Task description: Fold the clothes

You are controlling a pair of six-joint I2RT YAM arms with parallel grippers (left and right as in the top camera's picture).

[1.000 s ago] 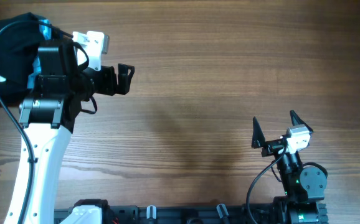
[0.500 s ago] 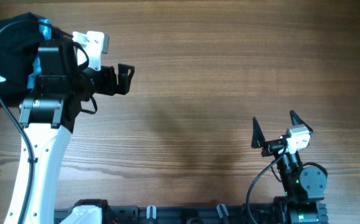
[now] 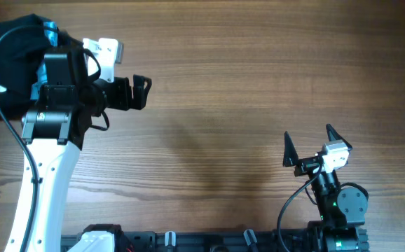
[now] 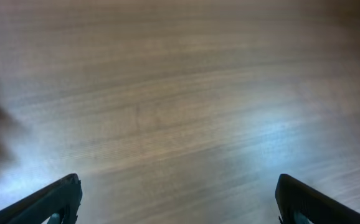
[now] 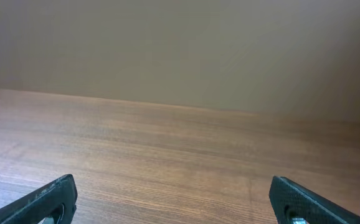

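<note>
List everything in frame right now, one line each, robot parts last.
table: one, brown wood grain, fills the view
T-shirt: one, black, bunched at the far left corner, partly covered
blue patch: one, light blue, at the T-shirt's far edge; too hidden to identify
rail: one, black, along the near edge
left arm: one, white and black, reaches from the near left over part of the T-shirt
right arm: one, black, near right
left gripper: one, black, open, over bare wood right of the T-shirt
right gripper: one, black, open, over bare wood
</note>
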